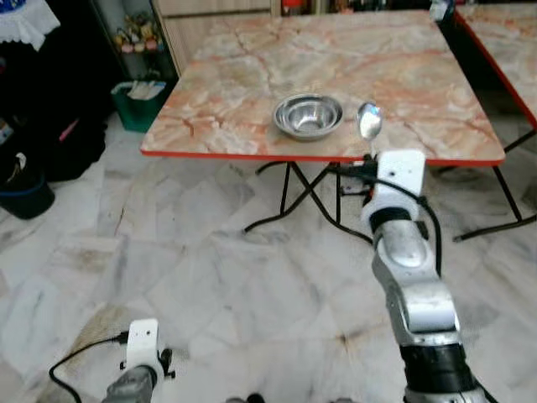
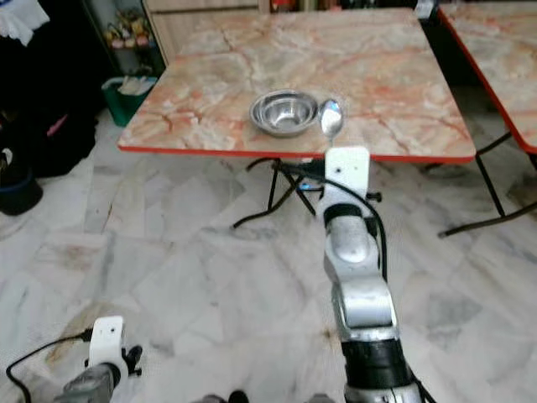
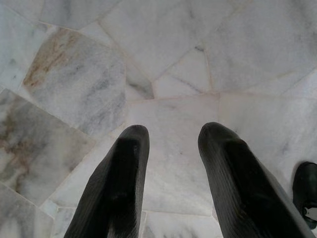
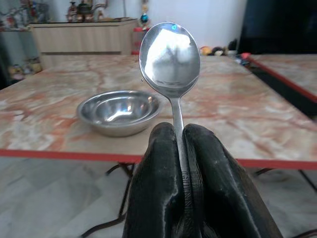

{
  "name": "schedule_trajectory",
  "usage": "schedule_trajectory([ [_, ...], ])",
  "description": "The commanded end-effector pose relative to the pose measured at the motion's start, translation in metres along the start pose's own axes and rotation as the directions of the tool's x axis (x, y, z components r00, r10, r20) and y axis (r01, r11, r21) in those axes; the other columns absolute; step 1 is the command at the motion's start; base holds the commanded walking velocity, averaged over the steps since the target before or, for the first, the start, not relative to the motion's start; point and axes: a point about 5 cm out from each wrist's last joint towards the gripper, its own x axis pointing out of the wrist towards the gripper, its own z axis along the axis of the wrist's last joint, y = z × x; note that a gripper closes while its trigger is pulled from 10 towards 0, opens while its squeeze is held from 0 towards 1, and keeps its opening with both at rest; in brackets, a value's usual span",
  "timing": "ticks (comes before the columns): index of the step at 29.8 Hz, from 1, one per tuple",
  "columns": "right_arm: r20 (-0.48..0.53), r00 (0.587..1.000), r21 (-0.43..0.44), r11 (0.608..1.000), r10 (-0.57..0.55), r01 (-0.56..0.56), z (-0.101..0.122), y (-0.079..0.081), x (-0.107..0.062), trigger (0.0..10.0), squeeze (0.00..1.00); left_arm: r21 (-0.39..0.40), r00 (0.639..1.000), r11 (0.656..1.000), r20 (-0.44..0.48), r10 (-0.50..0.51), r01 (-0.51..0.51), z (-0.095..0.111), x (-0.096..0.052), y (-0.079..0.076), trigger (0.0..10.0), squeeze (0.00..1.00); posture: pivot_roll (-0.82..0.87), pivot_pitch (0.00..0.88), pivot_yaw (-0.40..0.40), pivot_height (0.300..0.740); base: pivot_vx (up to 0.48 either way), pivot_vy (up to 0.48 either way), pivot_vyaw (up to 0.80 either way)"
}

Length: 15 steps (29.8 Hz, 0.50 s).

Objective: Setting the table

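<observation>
A steel bowl [image 1: 308, 115] sits near the front edge of a marble-patterned table [image 1: 235, 75] with a red rim. My right gripper [image 4: 179, 141] is shut on the handle of a metal spoon [image 4: 170, 59], which points up and forward. The spoon [image 1: 369, 121] hovers at the table's front edge, just right of the bowl [image 4: 119, 111]. My left arm [image 1: 138, 353] hangs low over the floor, and its gripper [image 3: 171, 144] is open with nothing between the fingers.
A second table of the same kind [image 1: 503, 38] stands to the right. Black folding legs [image 1: 294, 197] show under the near table. A green bin [image 1: 138, 105] and dark bags [image 1: 50, 134] are at the left. The floor is pale marble tile [image 1: 210, 277].
</observation>
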Motion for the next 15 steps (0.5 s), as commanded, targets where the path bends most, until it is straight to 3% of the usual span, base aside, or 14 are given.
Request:
schedule_trajectory([
  [1, -0.026, 1.000, 0.012, 1.000, 0.000, 0.001, -0.0019, 0.0030, 0.0012, 10.0, 0.00, 0.005, 1.000, 1.000, -0.018, 0.011, -0.011, -0.0066, -0.0022, 0.0071, 10.0, 0.00, -0.15, 0.154, 0.093, 0.740, 0.420, 0.000, -0.45],
  [3, -0.027, 1.000, 0.000, 1.000, 0.006, -0.006, -0.0024, 0.0036, 0.0011, 10.0, 0.00, 0.006, 1.000, 1.000, -0.019, 0.011, -0.011, -0.0073, -0.0024, 0.0076, 10.0, 0.00, -0.15, 0.154, 0.093, 0.740, 0.412, 0.000, -0.80],
  [15, -0.017, 1.000, -0.006, 1.000, 0.023, -0.024, -0.0013, 0.0065, 0.0004, 10.0, 0.00, 0.007, 1.000, 1.000, -0.022, 0.006, -0.006, -0.0100, -0.0026, 0.0025, 10.0, 0.00, -0.15, 0.164, 0.095, 0.740, 0.424, 0.000, 0.00],
])
